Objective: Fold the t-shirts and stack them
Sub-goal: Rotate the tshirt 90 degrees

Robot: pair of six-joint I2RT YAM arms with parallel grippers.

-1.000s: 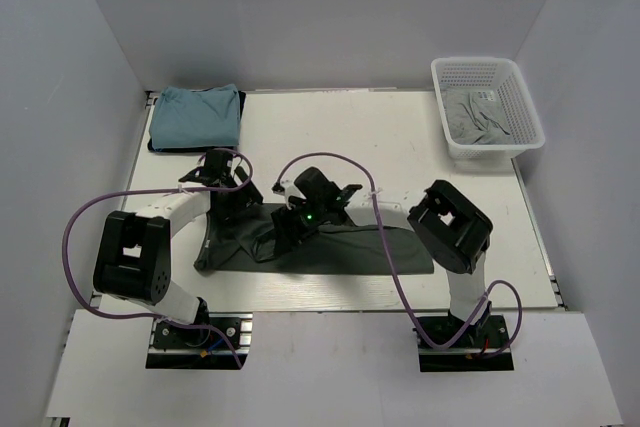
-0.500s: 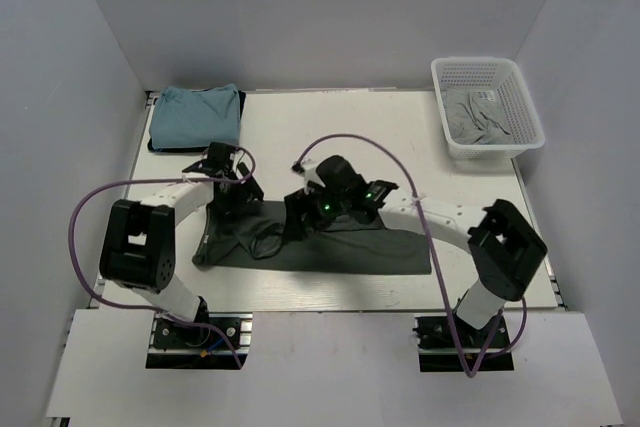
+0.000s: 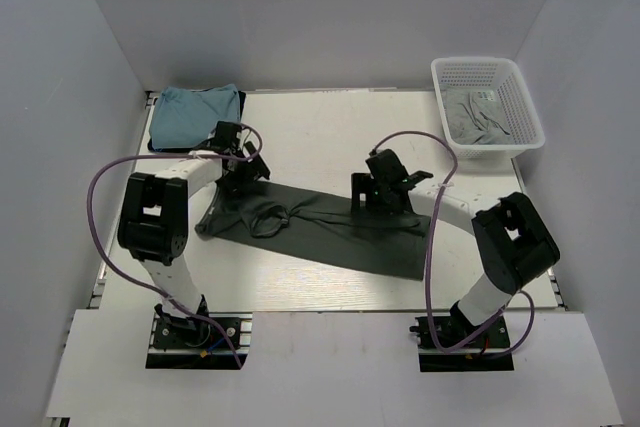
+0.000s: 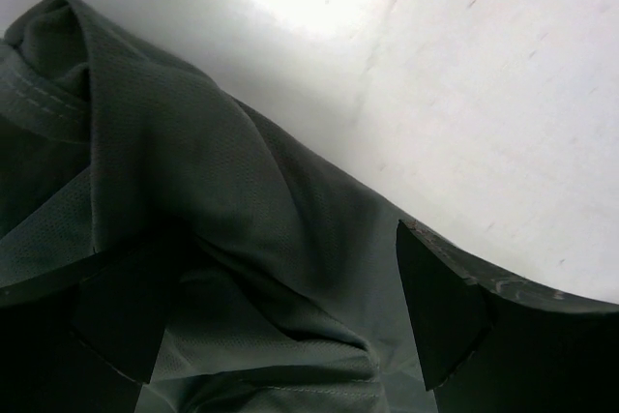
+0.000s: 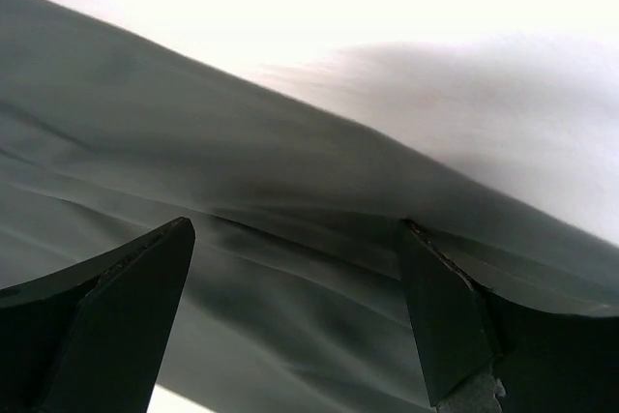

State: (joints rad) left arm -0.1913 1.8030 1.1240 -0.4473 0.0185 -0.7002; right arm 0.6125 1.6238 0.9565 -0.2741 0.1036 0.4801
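Your dark grey-green t-shirt [image 3: 330,232] lies flat on the bench [image 3: 330,132] as a long band. It runs from a bunched end at the left, near the left arm, to a wider end at the right front. A loop of collar or hem shows in its left half.

Your left hand [image 3: 243,160] sits low over the far left corner of that shirt. In the left wrist view its fingers [image 4: 435,307] stand wide apart, with rumpled cloth and a stitched hem beneath them and nothing pinched.

Your right hand [image 3: 386,190] hovers over the far edge of the shirt's right half. Its fingers [image 5: 445,321] are also spread wide, with smooth cloth below and bare bench just beyond.

The light teal-blue t-shirt [image 3: 195,117] lies folded at the far left corner of the bench, just beyond your left hand and apart from the dark shirt.

The white mesh basket [image 3: 485,152] stands at the far right corner. Paler grey t-shirts [image 3: 478,115] lie crumpled inside it, well apart from both hands.
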